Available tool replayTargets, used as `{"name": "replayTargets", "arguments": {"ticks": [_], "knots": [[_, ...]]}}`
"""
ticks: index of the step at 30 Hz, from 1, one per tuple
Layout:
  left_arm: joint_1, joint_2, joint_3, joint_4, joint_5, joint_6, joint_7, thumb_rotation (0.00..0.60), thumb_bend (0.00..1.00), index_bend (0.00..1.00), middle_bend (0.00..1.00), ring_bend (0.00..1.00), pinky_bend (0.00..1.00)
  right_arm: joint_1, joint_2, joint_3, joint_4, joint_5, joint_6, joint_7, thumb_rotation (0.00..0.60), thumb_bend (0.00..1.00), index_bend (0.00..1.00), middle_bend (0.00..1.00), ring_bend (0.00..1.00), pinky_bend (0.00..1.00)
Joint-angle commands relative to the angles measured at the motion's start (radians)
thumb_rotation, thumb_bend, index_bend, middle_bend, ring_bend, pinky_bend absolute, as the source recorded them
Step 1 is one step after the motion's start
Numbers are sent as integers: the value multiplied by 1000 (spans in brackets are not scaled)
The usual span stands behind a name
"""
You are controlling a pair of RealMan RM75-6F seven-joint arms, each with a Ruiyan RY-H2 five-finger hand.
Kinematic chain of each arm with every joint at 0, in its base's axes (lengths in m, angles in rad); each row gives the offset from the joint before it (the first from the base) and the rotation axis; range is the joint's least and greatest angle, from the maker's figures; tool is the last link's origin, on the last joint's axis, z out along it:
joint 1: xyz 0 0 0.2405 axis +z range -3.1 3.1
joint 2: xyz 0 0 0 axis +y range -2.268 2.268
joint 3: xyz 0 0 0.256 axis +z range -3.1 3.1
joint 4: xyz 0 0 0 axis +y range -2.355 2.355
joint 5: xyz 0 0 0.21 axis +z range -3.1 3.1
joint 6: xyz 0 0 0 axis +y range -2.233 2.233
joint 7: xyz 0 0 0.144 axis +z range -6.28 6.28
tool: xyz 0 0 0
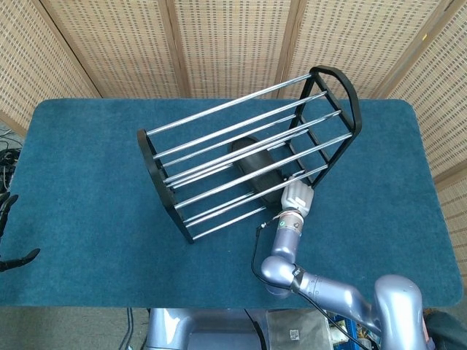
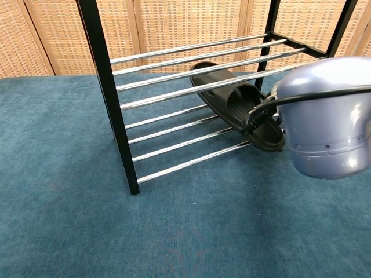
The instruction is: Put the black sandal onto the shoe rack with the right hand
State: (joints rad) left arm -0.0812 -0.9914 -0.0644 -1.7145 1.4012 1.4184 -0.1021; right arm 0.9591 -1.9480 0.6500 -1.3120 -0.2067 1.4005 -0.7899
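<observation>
The black sandal lies on the lower chrome bars of the shoe rack, its heel end sticking out at the rack's front right. In the chest view the sandal sits under the upper bars of the rack. My right hand holds the heel end from the near side. In the chest view the grey forearm covers that hand. My left hand shows only as dark fingers, apart, at the far left table edge, holding nothing.
The rack stands diagonally on the blue carpeted table. Woven screens close off the back. A black cable runs from the right wrist across the sandal's heel.
</observation>
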Motion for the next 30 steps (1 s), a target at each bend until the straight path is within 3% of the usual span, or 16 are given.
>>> {"name": "replayTargets", "arguments": {"ticks": [1, 4, 6, 8, 9, 11, 12, 15, 30], "knots": [[0, 1, 0, 0, -1, -1, 0, 600, 181, 0, 0, 0, 0, -2, -11, -1, 16, -21, -17, 24, 600, 455, 584, 618, 518, 430], [-1, 1, -1, 0, -3, -1, 0, 600, 182, 0, 0, 0, 0, -4, -16, -4, 24, -40, -33, 44, 600, 455, 584, 604, 518, 430], [-1, 1, -2, 1, -5, -1, -2, 600, 181, 0, 0, 0, 0, -7, -17, -6, 27, -52, -40, 55, 600, 343, 530, 523, 496, 425], [-1, 2, -1, 1, -5, -2, -4, 600, 181, 0, 0, 0, 0, -11, -17, -6, 23, -55, -50, 60, 600, 117, 378, 349, 370, 346], [-1, 2, -1, 1, -4, -2, -4, 600, 182, 0, 0, 0, 0, -14, -15, -4, 19, -56, -55, 64, 600, 23, 264, 210, 230, 236], [-1, 2, -1, 1, -3, -1, -4, 600, 182, 0, 0, 0, 0, -24, -10, -2, 2, -49, -73, 71, 600, 0, 106, 42, 45, 59], [0, 2, 0, 1, -3, 0, -4, 600, 182, 0, 0, 0, 0, -28, -5, -1, -7, -41, -81, 67, 600, 0, 46, 3, 2, 8], [0, 1, 0, 0, -2, 1, -2, 600, 182, 0, 0, 0, 0, -34, 2, 6, -22, -31, -82, 67, 600, 0, 0, 0, 0, 0], [5, 5, 4, 0, 10, 11, -14, 600, 182, 0, 0, 0, 0, -66, 34, 9, -88, -37, -45, 83, 600, 0, 0, 0, 0, 0]]}}
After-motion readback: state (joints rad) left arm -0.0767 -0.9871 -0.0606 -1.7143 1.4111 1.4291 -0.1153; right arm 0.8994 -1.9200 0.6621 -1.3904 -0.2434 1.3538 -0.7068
